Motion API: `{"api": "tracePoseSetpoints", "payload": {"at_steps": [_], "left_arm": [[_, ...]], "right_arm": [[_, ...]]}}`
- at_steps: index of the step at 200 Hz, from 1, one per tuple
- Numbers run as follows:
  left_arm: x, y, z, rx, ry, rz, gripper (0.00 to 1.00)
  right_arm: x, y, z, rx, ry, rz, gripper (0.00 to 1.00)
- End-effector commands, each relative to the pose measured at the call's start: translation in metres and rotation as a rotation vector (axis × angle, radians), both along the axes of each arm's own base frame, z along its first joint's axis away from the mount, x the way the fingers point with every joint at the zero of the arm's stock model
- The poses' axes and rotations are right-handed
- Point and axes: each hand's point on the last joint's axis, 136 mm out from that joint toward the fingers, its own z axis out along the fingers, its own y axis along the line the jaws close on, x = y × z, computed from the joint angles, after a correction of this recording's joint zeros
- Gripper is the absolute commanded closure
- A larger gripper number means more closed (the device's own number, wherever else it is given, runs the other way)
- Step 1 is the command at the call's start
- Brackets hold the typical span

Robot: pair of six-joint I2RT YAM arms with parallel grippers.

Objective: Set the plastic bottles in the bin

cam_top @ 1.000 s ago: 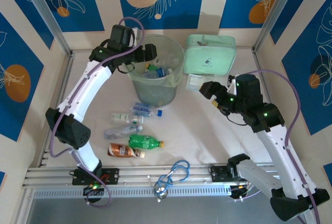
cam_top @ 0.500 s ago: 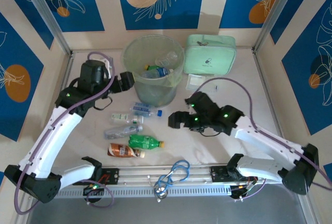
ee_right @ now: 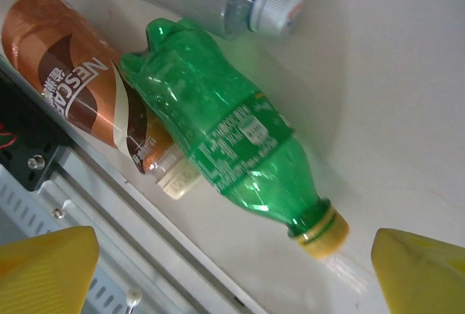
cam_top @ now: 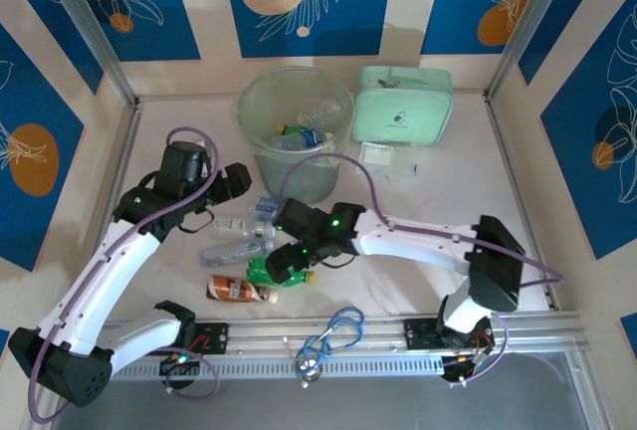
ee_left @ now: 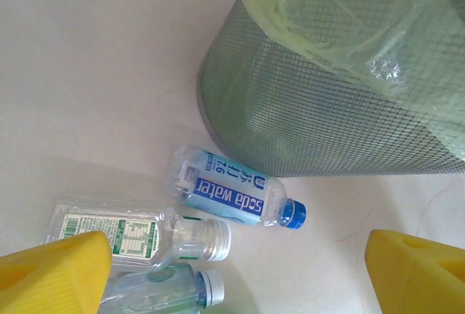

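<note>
At the near edge of the worktop (cam_top: 448,201), the right end effector (ee_right: 236,264) hangs over the green bottle (ee_right: 232,155), jaws spread wide, holding nothing. That bottle lies flat against a brown bottle (ee_right: 69,74). The pick seems in hand: next, descend, straddle the body, close. The left end effector (ee_left: 236,267), likewise spread and empty, hovers over a blue-labelled bottle (ee_left: 234,195) beside the bin (cam_top: 304,179).

We read "soda water" in white on the blue label of the clear blue-capped bottle (ee_left: 231,196), and "NESCAFE" in white on the brown bottle (ee_right: 80,89). The label on the green bottle (ee_right: 225,154) carries fine print too small for us to read.
</note>
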Motion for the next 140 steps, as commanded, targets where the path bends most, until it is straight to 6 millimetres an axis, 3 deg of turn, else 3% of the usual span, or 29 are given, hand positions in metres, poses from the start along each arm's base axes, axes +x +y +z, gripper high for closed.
{"api": "tracePoseSetpoints", "payload": {"at_steps": [1,55,140], "left_arm": [[0.003,0.006,0.001,0.006,-0.009,0.023,0.10],[0.004,0.010,-0.011,0.000,0.012,0.031,0.10],[0.003,0.013,-0.024,-0.034,0.033,0.052,0.10]], "right_arm": [[0.003,0.006,-0.013,-0.066,-0.030,0.079,0.03],[0.005,0.027,-0.042,-0.116,0.019,0.146,0.02],[-0.002,0.029,-0.066,-0.204,0.115,0.180,0.03]]}}
